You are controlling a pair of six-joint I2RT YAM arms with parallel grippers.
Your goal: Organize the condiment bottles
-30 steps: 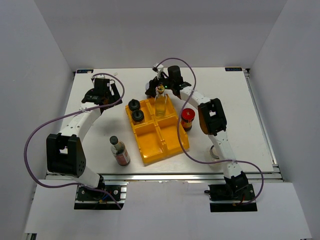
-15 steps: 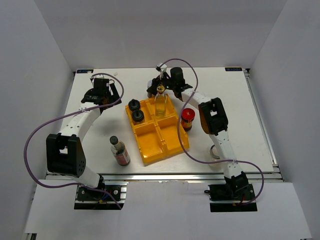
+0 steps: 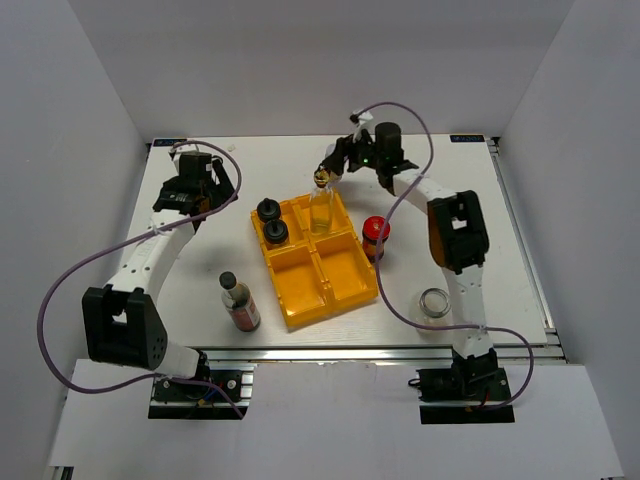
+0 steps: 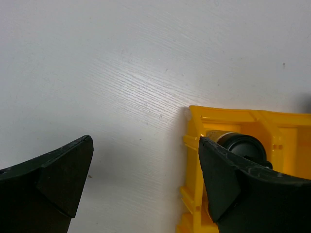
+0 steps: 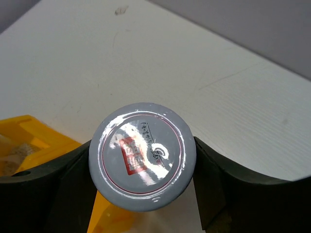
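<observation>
The bench (image 3: 270, 165) is a white table with thin wood lines in its top. Plain grey walls stand close around it: a back wall (image 3: 320, 70) past the far edge, a left wall (image 3: 60, 150) and a right wall (image 3: 590, 150). A shiny metal rail (image 3: 330, 352) runs along the near edge. Each far corner has a small blue mark (image 3: 165, 143), maybe a sticker. The light is soft and even.
</observation>
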